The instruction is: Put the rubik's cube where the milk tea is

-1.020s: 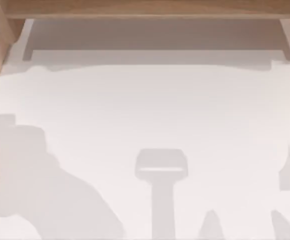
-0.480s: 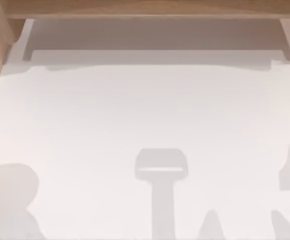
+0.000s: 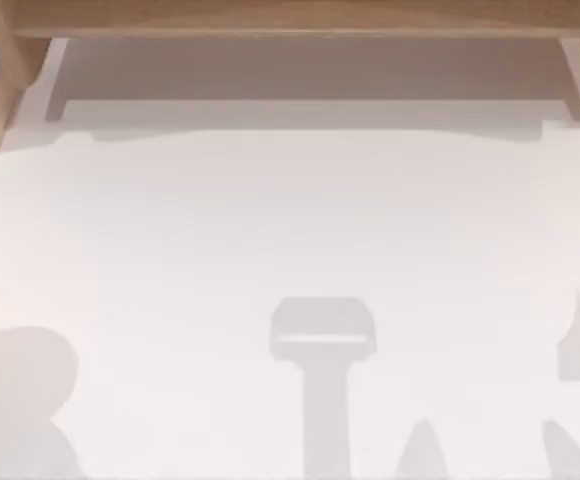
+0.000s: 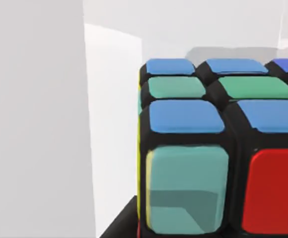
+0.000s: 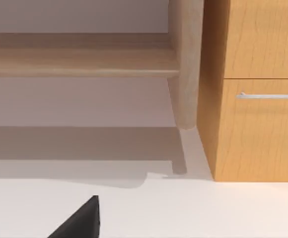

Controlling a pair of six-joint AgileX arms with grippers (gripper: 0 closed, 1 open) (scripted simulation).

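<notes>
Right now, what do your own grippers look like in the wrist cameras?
Little of them is visible. In the right wrist view, a matte black, wedge-shaped piece of the right gripper pokes in over the white table. In the left wrist view, a black edge lies beneath the rubik's cube. No cables or markings are visible.

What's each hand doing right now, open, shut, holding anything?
Left hand: cannot be told; its wrist view looks close at the multicoloured black-framed rubik's cube.
Right hand: cannot be told; a black fingertip shows over the white table.

The rubik's cube [image 4: 218, 148] is cut off by the left wrist view's edges, its far faces hidden
</notes>
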